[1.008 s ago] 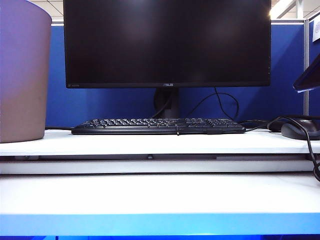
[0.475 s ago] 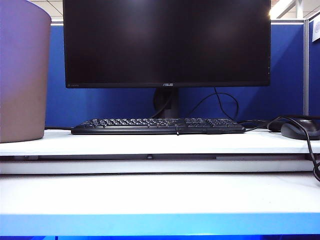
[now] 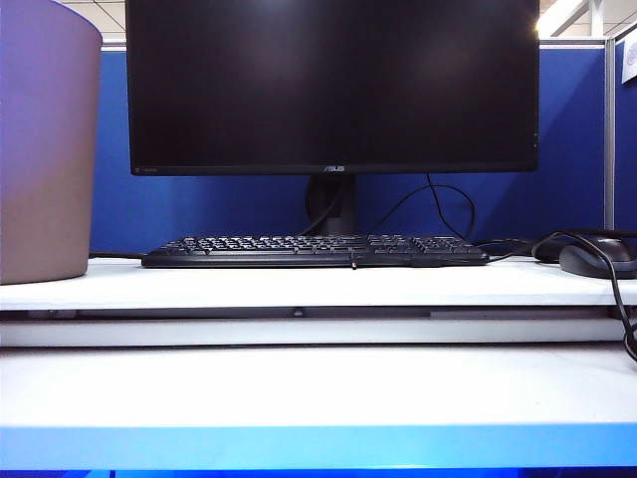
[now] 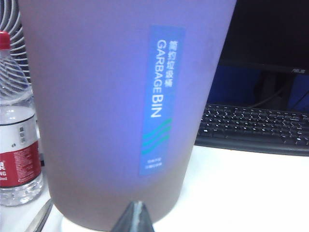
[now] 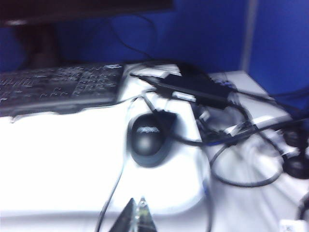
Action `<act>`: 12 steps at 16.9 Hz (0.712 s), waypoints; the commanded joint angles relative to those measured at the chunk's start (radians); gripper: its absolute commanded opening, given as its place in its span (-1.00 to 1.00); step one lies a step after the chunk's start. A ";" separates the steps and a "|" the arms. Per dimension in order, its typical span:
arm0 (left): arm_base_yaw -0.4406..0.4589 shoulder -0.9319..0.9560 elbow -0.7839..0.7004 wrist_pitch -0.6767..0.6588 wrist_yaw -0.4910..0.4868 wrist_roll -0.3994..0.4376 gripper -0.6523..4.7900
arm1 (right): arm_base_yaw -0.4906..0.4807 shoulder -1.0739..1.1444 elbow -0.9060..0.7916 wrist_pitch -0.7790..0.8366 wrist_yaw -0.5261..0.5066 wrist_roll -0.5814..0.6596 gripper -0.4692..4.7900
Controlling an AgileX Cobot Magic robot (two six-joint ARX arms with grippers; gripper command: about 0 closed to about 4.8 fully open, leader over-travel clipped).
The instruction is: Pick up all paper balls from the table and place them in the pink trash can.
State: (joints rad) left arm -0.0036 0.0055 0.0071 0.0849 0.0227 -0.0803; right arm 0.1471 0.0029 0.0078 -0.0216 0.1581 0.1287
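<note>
Blue partition walls are standing behind the white table (image 3: 299,388), which is carrying a dark monitor (image 3: 333,85) and a black keyboard (image 3: 314,250) on its upper level. No arm is showing in the exterior view.

The left tool (image 4: 133,218) is sitting low at the edge of its wrist view, with its two tips pressed together and nothing between them. Just in front of this tool the pink bin (image 4: 120,96) is standing upright on the table and filling most of the view; a blue label (image 4: 159,101) with the words GARBAGE BIN is facing the tool. Beside the bin, a water bottle (image 4: 14,125) with a red cap is standing. On the other side of the bin, farther from the tool, the keyboard is lying.

The right tool (image 5: 136,216) is also closed and empty; its tips are meeting in a point. This picture is blurred. Ahead of this tool a dark mouse (image 5: 148,138) is resting on the table, near the end of the keyboard. Past the mouse, black cables (image 5: 227,140) are lying in a tangle.

No paper balls are showing on the table in any view. The inside of the bin is not visible.
</note>
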 commanded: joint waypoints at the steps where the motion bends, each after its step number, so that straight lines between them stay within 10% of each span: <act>1: 0.001 -0.002 0.000 0.005 0.000 -0.003 -0.78 | -0.051 -0.002 -0.007 0.034 0.000 0.013 -0.84; 12: 0.001 -0.002 0.000 0.005 0.000 -0.003 -0.78 | -0.084 -0.002 -0.007 0.087 -0.035 -0.044 -0.84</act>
State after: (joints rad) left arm -0.0036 0.0055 0.0071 0.0849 0.0227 -0.0803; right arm 0.0620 0.0029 0.0078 0.0456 0.1520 0.1127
